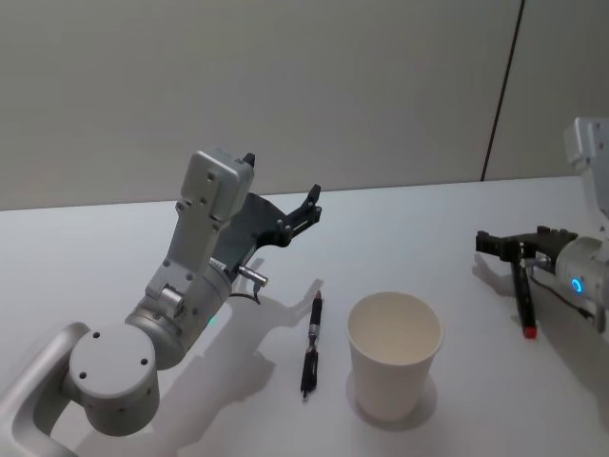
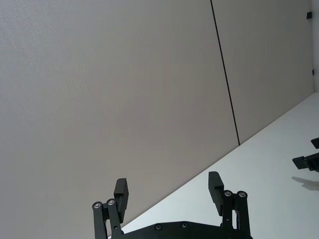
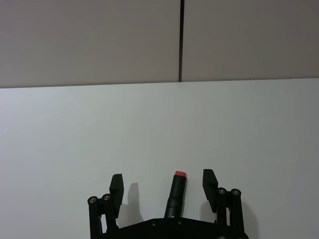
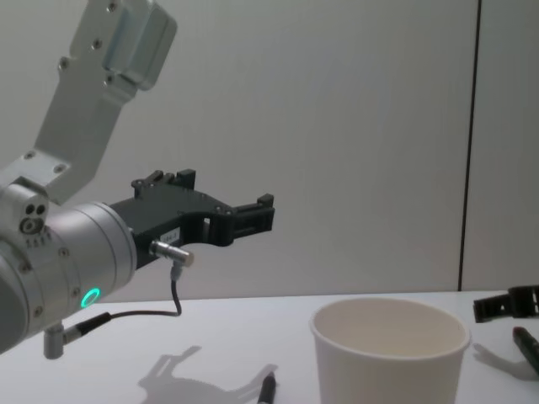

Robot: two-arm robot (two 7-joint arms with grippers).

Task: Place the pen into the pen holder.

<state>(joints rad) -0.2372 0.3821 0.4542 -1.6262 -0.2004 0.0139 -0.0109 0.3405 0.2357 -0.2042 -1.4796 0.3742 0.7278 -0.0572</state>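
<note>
The right gripper [image 3: 163,178] sits low over the far right of the bench [image 1: 457,209]. Its black fingers are spread wide on either side of a red-tipped pen [image 1: 523,297]. In the right wrist view there is a gap between the pen and each finger, so nothing is clamped. This pen has a dark, round barrel and a small red end pointing toward the near edge. Whether the gripper's body touches it from above cannot be told.

The left gripper [image 2: 168,185] is raised above the bench on the left and tilted up toward the wall. Its fingers are spread just as wide and hold nothing.

The pen holder [image 1: 393,381] stands upright near the middle of the bench. It is an off-white paper cup with a rolled rim and smooth tapered sides, and its mouth is open.

Just left of it, apart from its wall, a slim black pen [image 1: 311,345] lies flat on the matte white surface. It lies lengthwise from near to far, and neither gripper is close to it.
</note>
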